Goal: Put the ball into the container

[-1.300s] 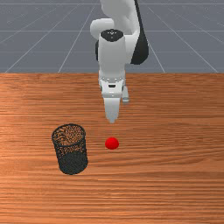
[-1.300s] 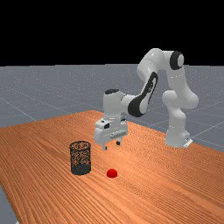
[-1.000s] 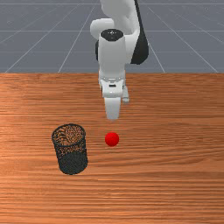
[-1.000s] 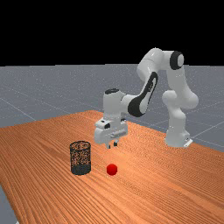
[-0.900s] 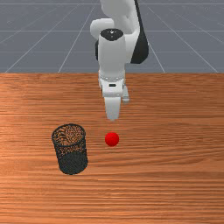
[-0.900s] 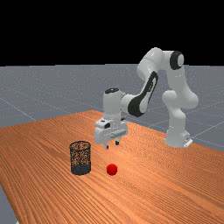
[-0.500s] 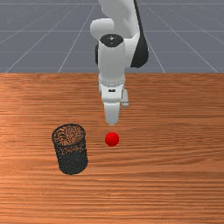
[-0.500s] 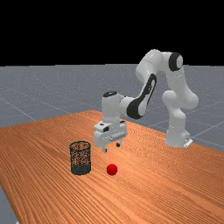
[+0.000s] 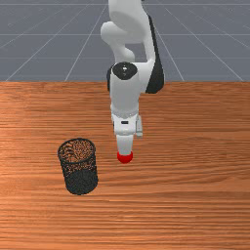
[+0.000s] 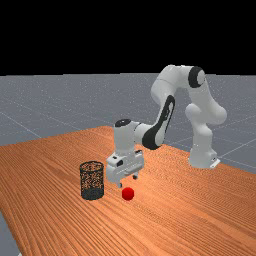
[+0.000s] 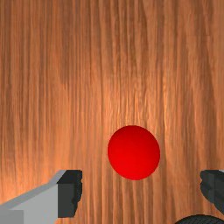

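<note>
Below my pincer: the ball, narrower than the spread of my fingers. Gap along both its flanks, room to come down astride. To one side of me, the container, upright, rim higher than my fingertips; its wall bars a low, level pass. Air between it and me. Away from it, sideways passage over the table.

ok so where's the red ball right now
The red ball is on the wooden table, toward the front view's right of the black mesh container; in the far view it lies just below the open gripper.
</note>
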Robot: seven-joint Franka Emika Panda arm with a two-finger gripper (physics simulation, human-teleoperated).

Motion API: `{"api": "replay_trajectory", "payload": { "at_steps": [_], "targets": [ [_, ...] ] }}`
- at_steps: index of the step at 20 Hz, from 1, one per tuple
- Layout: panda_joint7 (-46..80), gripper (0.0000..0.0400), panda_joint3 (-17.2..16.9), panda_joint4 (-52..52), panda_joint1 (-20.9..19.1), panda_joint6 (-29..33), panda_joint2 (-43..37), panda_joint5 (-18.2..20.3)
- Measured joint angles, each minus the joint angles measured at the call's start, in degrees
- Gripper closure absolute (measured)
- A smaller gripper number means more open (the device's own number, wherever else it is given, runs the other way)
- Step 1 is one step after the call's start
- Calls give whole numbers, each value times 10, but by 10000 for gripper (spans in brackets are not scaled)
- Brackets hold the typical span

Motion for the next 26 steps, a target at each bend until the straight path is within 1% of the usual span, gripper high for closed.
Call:
{"api": "replay_trajectory", "payload": {
  "at_steps": [4, 5, 7, 9, 10, 12, 13, 15, 16, 18, 19, 22, 26],
  "targets": [
    [0, 0, 0, 14, 0, 6, 31, 0],
    [0, 0, 0, 1, 0, 29, 28, 0],
    [0, 0, 0, 19, 0, 10, 43, 0],
    [0, 0, 0, 25, 0, 13, 56, 0],
    [0, 0, 0, 46, 0, -8, 72, 0],
    [0, 0, 0, 42, 0, 7, 81, 0],
    [0, 0, 0, 51, 0, -5, 87, 0],
    [0, 0, 0, 42, 0, 5, 81, 0],
    [0, 0, 0, 43, 0, -1, 78, 0],
    [0, 0, 0, 26, 0, 24, 68, 0],
    [0, 119, 0, 21, -1, 31, 66, 0],
    [-2, 121, 0, 15, -2, 44, 64, 0],
    [0, 121, -2, 27, 0, 32, 69, -2]
  ]
}}
